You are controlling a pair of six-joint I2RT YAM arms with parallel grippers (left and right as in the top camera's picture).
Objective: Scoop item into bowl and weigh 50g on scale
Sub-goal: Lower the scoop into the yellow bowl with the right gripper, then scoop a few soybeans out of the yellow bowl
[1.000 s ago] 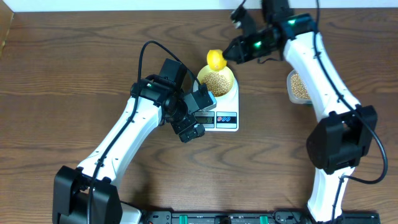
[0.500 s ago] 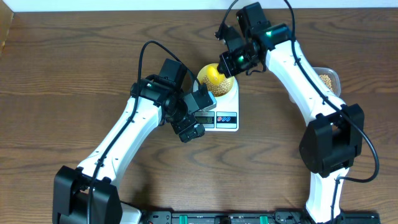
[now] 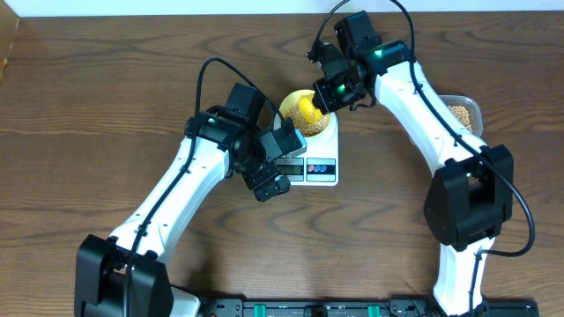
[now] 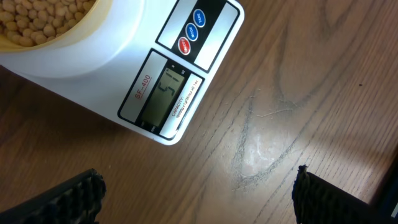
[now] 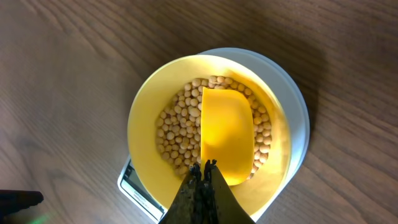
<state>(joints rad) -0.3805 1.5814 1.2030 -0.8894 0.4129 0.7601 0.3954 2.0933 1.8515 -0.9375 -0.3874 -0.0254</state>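
The pale-yellow bowl (image 5: 142, 118), part full of tan beans (image 5: 177, 127), stands on the white scale (image 3: 322, 167). My right gripper (image 5: 203, 165) is shut on the handle of a yellow scoop (image 5: 227, 137). The scoop's head hangs over the bowl (image 3: 319, 123), and no beans show on it. My left gripper (image 4: 202, 205) is open and empty, hovering low over the wood just in front of the scale's display (image 4: 163, 93). The display reads what looks like 51. In the overhead view the left gripper (image 3: 279, 165) sits at the scale's front-left corner.
A clear tub (image 3: 464, 113) of beans stands to the right, behind my right arm. The table's back edge runs close behind the bowl. Bare wood lies left of the scale and in front of it.
My right gripper has lowered the scoop over the bowl. The left arm has not moved.
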